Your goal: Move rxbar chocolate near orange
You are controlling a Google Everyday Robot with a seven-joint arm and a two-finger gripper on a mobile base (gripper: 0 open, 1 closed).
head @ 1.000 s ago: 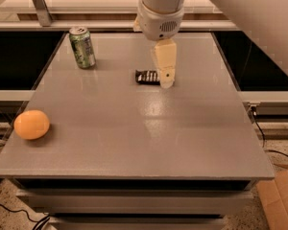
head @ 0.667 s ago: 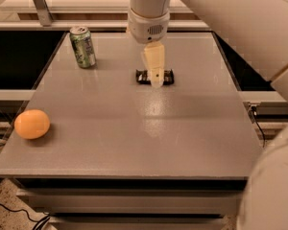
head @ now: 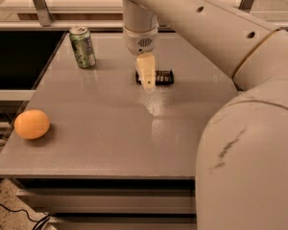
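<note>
You are near the start of the job. The bar (head: 164, 76) has not been moved. It lies flat on the table (head: 134, 143), at the far side, about in the middle. The orange (head: 32, 124) sits well apart from it, near the front left edge. So the whole trip is left to do: get hold of the bar, bring it to the front left, and leave it close to the orange.

The gripper (head: 148, 80) is low over the left end of the bar and hides that end. It may be touching the bar, but you cannot tell for sure. You also cannot tell if the gripper is open or closed, as only one pale side shows.

The bar is small, flat and black, with a row of pale marks on it. Its long side runs left to right. It is thin, so I think it will be hard to pick up. The green can (head: 82, 47) stands to its left, upright, clear of a straight path to the orange.
</note>
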